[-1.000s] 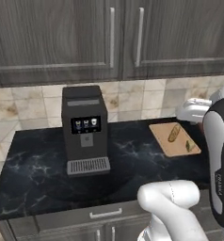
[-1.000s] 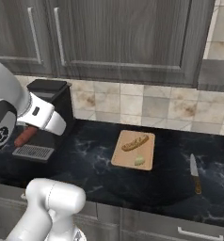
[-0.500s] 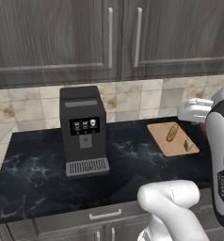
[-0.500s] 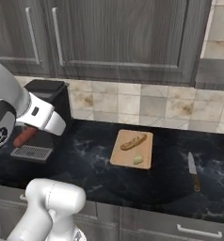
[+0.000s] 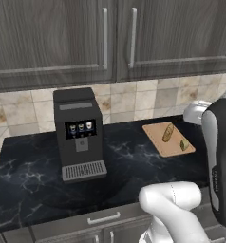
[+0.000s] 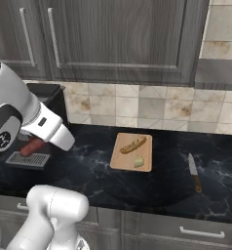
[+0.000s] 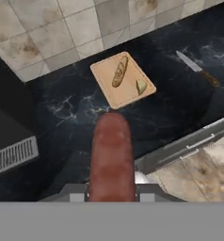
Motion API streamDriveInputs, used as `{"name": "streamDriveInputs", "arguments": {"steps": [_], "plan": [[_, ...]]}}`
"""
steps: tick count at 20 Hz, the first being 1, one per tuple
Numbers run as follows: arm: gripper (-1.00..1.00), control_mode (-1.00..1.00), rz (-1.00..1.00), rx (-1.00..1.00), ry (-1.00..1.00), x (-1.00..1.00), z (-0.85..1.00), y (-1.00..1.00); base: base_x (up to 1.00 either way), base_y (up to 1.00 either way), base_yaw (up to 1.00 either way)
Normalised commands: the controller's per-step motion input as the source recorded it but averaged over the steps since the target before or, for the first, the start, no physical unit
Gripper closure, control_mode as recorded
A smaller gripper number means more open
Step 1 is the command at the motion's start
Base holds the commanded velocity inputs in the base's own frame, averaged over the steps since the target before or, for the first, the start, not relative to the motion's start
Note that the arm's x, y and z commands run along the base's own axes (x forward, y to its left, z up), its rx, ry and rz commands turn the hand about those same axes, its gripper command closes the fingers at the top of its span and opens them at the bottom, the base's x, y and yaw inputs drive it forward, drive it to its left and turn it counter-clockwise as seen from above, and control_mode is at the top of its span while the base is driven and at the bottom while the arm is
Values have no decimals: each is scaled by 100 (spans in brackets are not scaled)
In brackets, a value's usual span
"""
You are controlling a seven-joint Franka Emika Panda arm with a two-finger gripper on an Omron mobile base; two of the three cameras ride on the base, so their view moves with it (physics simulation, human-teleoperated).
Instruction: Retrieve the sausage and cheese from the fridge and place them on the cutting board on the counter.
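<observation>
Your two-finger gripper (image 7: 111,195) is clenched on the dark red-brown oblong sausage (image 7: 111,157), above the black marble-look counter (image 7: 180,89). The small yellow-green cheese chunk (image 7: 141,86) lies on the light tan wooden cutting board (image 7: 109,89), beside a tan bread-like stick (image 7: 119,71).

A black coffee machine (image 5: 80,133) stands by the tiled wall; a knife (image 6: 194,171) lies flat; a bread stick (image 6: 133,144) lies apart from both.

Item count, counter area
One tan wooden rectangular cutting board (image 6: 131,152), one red-brown sausage (image 7: 112,157), one yellow-green cheese chunk (image 6: 138,161), one tan bread stick (image 6: 133,144), one knife (image 6: 193,171), one black coffee machine (image 5: 79,133).
</observation>
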Motion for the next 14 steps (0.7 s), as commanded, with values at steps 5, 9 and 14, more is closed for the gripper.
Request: {"name": "streamDriveInputs", "arguments": {"steps": [5, 9, 14], "plan": [[100, -100, -53, 0, 6, 1, -50, -32, 0, 0, 0], [100, -100, -38, 0, 7, 30, -45, -14, 0, 0, 0], [100, -100, -4, 0, 13, 68, -40, 0, 0, 0, 0]]}}
